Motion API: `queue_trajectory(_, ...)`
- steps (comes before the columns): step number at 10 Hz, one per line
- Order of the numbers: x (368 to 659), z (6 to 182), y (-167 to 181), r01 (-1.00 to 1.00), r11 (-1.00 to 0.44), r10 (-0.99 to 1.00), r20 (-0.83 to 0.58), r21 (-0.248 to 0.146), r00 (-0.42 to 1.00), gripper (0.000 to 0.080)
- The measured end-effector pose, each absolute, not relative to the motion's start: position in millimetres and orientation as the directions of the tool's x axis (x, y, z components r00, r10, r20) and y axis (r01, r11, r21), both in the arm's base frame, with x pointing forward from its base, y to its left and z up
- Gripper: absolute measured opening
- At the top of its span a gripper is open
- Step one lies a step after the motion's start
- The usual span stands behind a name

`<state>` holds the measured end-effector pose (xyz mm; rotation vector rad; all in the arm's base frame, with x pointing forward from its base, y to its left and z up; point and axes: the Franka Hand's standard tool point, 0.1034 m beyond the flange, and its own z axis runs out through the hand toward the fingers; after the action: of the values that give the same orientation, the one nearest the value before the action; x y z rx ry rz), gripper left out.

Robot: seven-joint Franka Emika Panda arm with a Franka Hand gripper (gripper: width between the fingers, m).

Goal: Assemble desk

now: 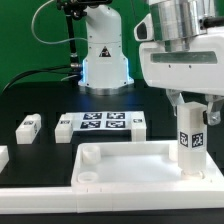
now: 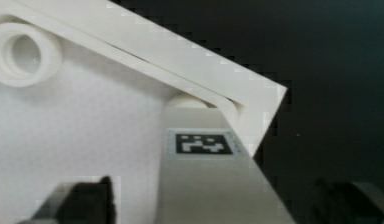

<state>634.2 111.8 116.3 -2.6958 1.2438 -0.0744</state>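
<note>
One leg (image 1: 191,138) stood upright in a corner socket of the desk panel (image 1: 130,160), at about three o'clock in the exterior view. The claw (image 1: 193,108) hung directly over it. Its jaws were spread wide, one on each side of the leg and clear of it. The wrist view showed dark gaps between the leg and the fingers (image 2: 86,200), so nothing was held.

The panel lay on the black tabletop (image 1: 30,100) toward six o'clock. By my reading the job was roughly a quarter done, with one leg placed and the others to come. An empty socket (image 1: 88,176) showed at the panel's seven o'clock corner. Two loose legs (image 1: 28,125) lay at about nine o'clock, beside the marker board (image 1: 100,122).

The panel's rim hid whether the standing leg was fully seated or only resting in its socket. The frame edge cut off the panel's front-right corner. A white piece (image 1: 3,155) at the nine o'clock edge was cropped, so what it was could not be told.
</note>
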Motion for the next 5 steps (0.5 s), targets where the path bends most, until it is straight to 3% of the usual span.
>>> queue_trajectory(2, 635.1, 117.6, 112.2, -0.553, -0.814, -0.565, 0.021, -0.178, 0.825, 0.0640)
queue_trajectory(5, 635.0, 116.8, 111.4, -0.354, -0.920, -0.368, 0.060, -0.166, 0.928, 0.0649)
